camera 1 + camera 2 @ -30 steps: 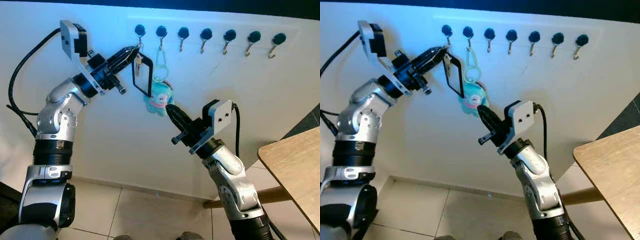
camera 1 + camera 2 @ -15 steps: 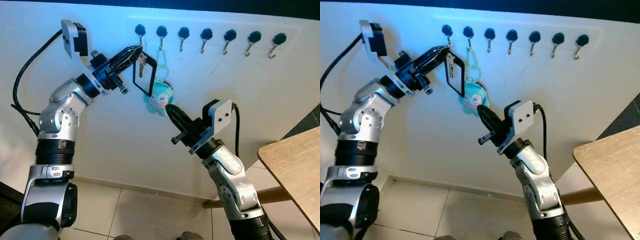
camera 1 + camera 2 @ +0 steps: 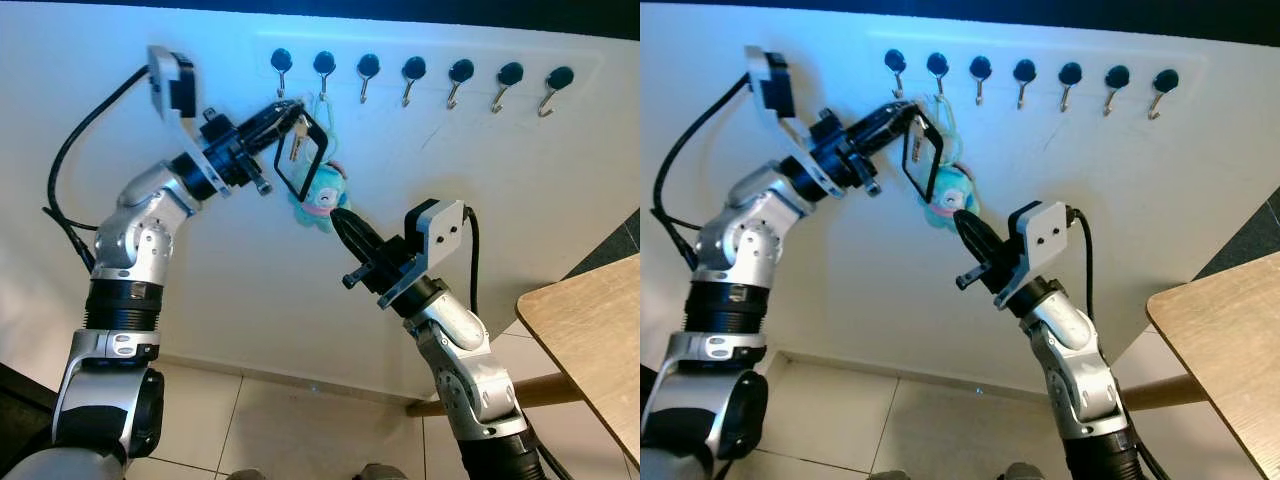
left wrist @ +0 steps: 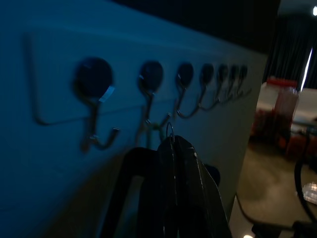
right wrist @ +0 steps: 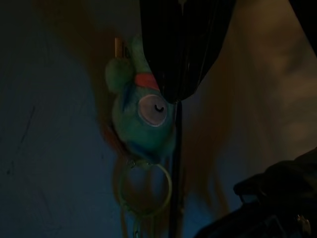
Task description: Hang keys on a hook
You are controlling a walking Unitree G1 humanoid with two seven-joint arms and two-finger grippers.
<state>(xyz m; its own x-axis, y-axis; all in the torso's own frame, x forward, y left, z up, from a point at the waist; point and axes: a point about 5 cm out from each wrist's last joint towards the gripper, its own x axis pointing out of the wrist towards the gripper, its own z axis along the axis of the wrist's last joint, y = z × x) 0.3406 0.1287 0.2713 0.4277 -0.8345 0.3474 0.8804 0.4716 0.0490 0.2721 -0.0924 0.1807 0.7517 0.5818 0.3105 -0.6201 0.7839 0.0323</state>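
Observation:
My left gripper (image 3: 283, 113) is raised to the wall and shut on a bunch of keys (image 3: 296, 143) with a black strap loop (image 3: 276, 170) hanging below it. It sits just under and between the first hook (image 3: 281, 65) and the second hook (image 3: 322, 66) of a hook row. A teal plush keychain (image 3: 320, 197) on a green ring hangs from the second hook, partly behind the strap. My right gripper (image 3: 340, 221) is shut, its tip right below the plush (image 5: 143, 114). In the left wrist view the shut fingers (image 4: 173, 168) point at the hooks (image 4: 94, 99).
Several more bare hooks (image 3: 460, 75) run to the right along the white wall. A wooden table (image 3: 590, 330) juts in at the lower right. Tiled floor (image 3: 280, 430) lies below.
My left arm has swung right, carrying the keys and strap from under the first hook towards the second hook and the plush. The right arm has stayed put.

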